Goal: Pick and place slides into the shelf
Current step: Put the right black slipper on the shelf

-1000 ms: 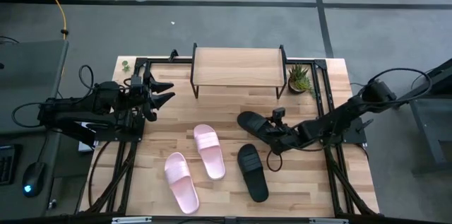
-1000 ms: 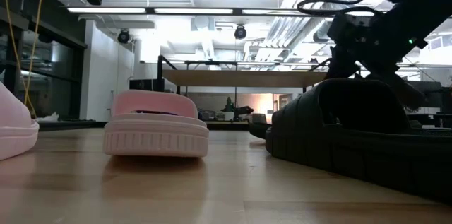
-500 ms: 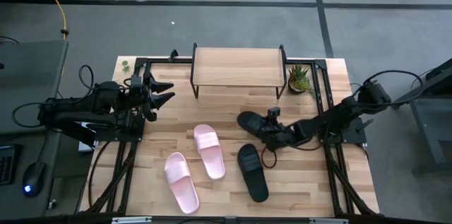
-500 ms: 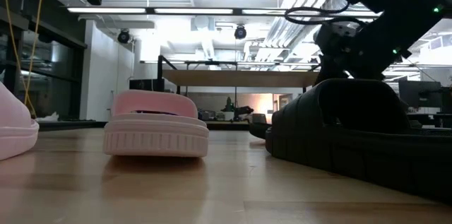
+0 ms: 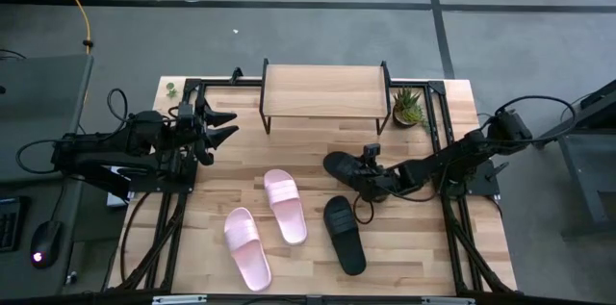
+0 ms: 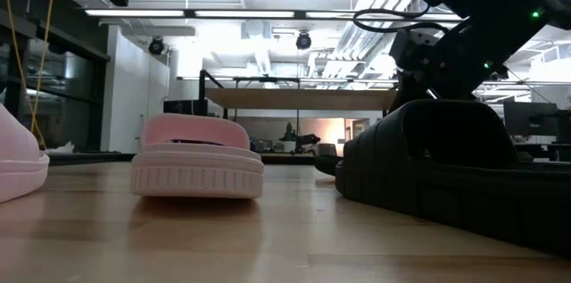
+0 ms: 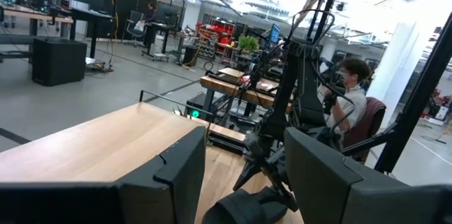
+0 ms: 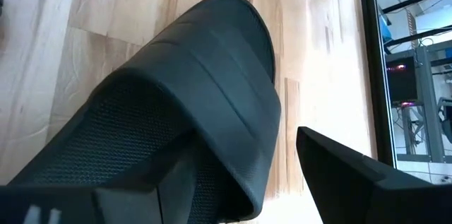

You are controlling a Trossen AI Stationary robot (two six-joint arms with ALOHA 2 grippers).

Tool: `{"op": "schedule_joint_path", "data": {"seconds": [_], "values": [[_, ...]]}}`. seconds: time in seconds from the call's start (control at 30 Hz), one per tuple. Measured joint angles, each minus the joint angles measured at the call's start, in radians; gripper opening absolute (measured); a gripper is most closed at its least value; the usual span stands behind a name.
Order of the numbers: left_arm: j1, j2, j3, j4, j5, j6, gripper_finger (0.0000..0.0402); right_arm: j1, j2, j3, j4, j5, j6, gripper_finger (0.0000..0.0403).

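Two black slides lie on the table: the far one [image 5: 342, 165] and the near one [image 5: 345, 235]. Two pink slides [image 5: 286, 206] [image 5: 247, 247] lie sole-down to their left. The shelf [image 5: 324, 91] stands at the table's far edge. My right gripper [image 5: 359, 178] is open at the far black slide. In the right wrist view its fingers straddle one side of the slide's strap [image 8: 212, 111]. My left gripper [image 5: 223, 124] hangs open above the table's left side, holding nothing. My right gripper [image 8: 240, 174] comes slanting down from the table's right, with one finger [image 8: 134, 199] under the strap's edge and the other finger [image 8: 353, 181] outside it. I cannot tell whether either finger touches the slide. The slide lies flat on the table.
A small potted plant [image 5: 408, 106] stands right of the shelf. Black frame rails [image 5: 445, 132] run along both table sides. Bare wood lies between the shelf and the slides. A person sits in the room beyond the table [image 7: 353, 104].
My right gripper has moved a little toward the table's left edge, farther over the far black slide, staying open. The slides have kept their places.
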Motion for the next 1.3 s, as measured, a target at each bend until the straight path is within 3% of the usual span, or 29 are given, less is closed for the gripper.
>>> {"op": "schedule_joint_path", "data": {"seconds": [0.6,1.3], "values": [[0.000,0.000,0.000,0.004,0.000,0.000,0.0175,-0.035,0.000,0.000,-0.003,-0.009,0.063,0.0216],[0.000,0.000,0.000,0.004,0.000,0.001,0.0175,-0.035,0.000,0.000,-0.002,-0.072,0.060,0.0006]]}}
